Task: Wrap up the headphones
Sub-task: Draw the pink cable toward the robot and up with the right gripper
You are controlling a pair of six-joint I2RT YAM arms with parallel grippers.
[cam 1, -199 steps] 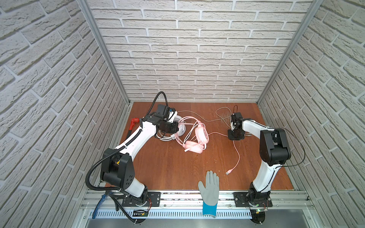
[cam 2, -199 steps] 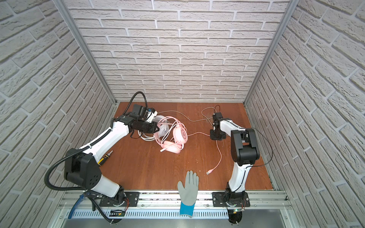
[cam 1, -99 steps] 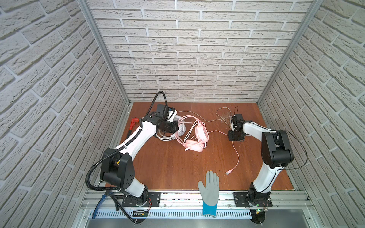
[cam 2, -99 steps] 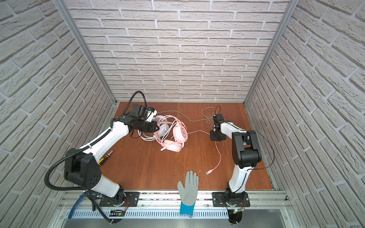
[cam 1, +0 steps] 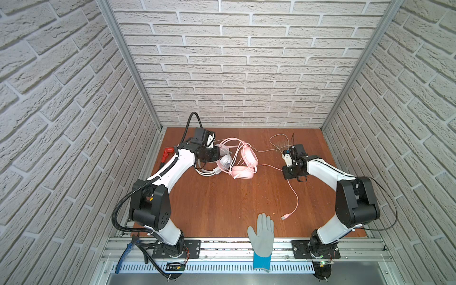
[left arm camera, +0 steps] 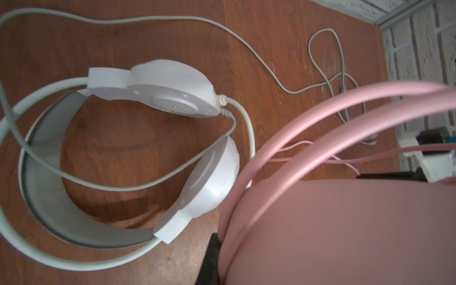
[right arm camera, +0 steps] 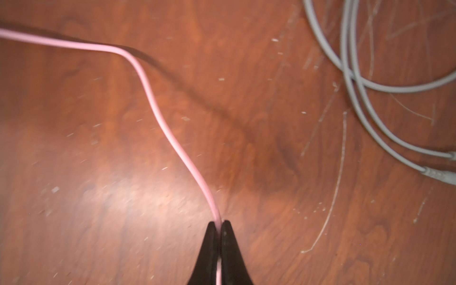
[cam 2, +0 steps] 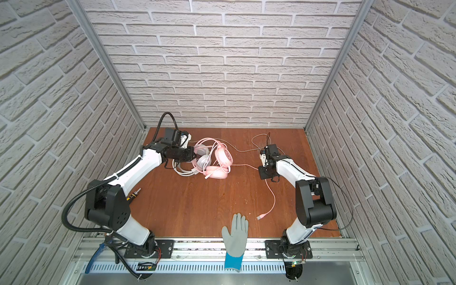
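Right gripper (right arm camera: pixel 218 223): jaws pressed together on the pink cable (right arm camera: pixel 158 116), tips pointing down at the table (right arm camera: pixel 98 172).
Pink cable, one way: from the tips it snakes across the wood toward the pink headset (cam 1: pixel 250 158), which sits between the two grippers in both top views.
Pink cable, other way: below the right gripper (cam 1: pixel 293 172) it trails toward the robot's base and ends in a pink plug (cam 1: pixel 284 217), lying loose and well clear of the tips.
Grey cable (right arm camera: pixel 355 74): looped on the wood near the right gripper, on the side away from the base. Two grey ends (right arm camera: pixel 438 174) lie beside the loops.
Left gripper (cam 1: pixel 217 155): shut on the pink headset. The wrist view shows only one black finger (left arm camera: pixel 209 256), hard against the headband (left arm camera: pixel 333 234), and the contact point is hidden.
Bands (left arm camera: pixel 320 118): twin pink tubes arching from that headband toward the earcups.
White headset (left arm camera: pixel 172 88): flat on the table just beside the left gripper and the pink headset. Its grey-lined headband is open in a ring and its own cable crosses it.
Glove (cam 1: pixel 262 234): grey with a blue cuff, at the table's front edge, well away from both grippers.
Red tool (cam 1: pixel 167 152): on the table behind the left gripper, beside that arm.
Rail plate (cam 1: pixel 174 266): marks too small to read.
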